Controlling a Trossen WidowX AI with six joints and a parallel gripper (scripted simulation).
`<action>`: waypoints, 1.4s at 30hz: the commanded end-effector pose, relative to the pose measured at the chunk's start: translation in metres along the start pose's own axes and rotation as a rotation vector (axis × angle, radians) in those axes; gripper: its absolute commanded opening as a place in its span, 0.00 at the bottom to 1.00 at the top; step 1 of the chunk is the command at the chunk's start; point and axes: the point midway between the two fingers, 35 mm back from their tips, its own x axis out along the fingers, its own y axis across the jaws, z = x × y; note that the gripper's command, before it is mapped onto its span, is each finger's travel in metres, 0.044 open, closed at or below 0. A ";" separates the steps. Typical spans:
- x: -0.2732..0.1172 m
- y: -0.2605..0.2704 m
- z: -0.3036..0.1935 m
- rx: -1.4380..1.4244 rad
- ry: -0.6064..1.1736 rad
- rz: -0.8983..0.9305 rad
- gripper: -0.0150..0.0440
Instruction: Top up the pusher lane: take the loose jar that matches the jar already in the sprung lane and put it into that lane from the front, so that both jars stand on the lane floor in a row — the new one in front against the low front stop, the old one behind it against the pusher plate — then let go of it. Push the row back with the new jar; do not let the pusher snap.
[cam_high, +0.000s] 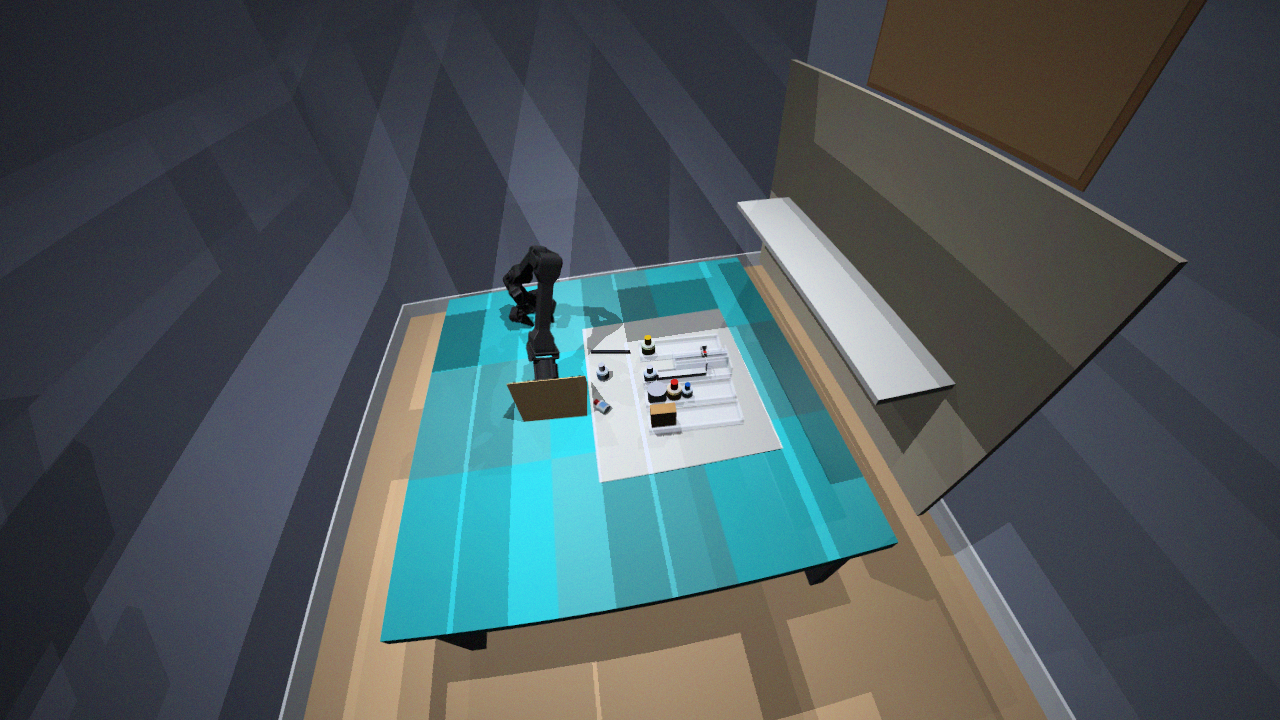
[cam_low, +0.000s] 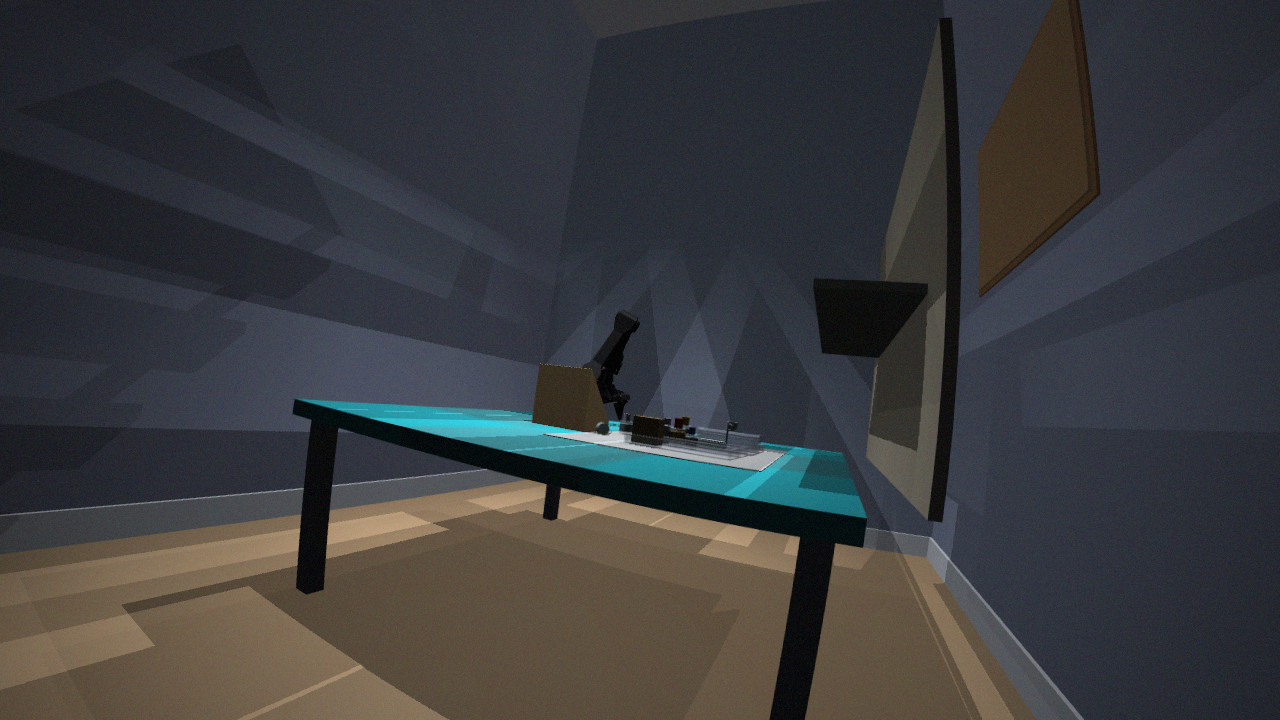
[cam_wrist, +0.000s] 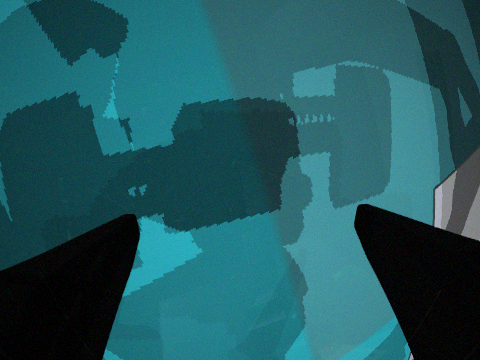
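One tool (cam_wrist: 247, 274), spread wide, grasping nothing, over bare desk (cam_wrist: 200, 40). Six small jars on one mat (cam_high: 707, 447) (loose white-lidded jar (cam_high: 603, 370) left of rack (cam_high: 693, 385)). One brown board (cam_high: 546, 398).

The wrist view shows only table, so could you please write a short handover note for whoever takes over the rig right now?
End effector: open, holding nothing, above the bare turquoise table top behind the upright brown cardboard panel.
Things: clear plastic lane rack on the pale grey mat; small capped jars stand at its front, one more loose on the mat. Caps are too small to match from here.
Done: nothing grasped.
Left: pick the matching jar, push it in from the front, release.
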 end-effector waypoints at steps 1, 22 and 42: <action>0.007 -0.030 0.025 0.144 -0.046 -0.058 1.00; 0.049 -0.260 0.002 0.340 0.178 -0.532 1.00; -0.012 -0.334 -0.187 0.747 0.713 -0.255 1.00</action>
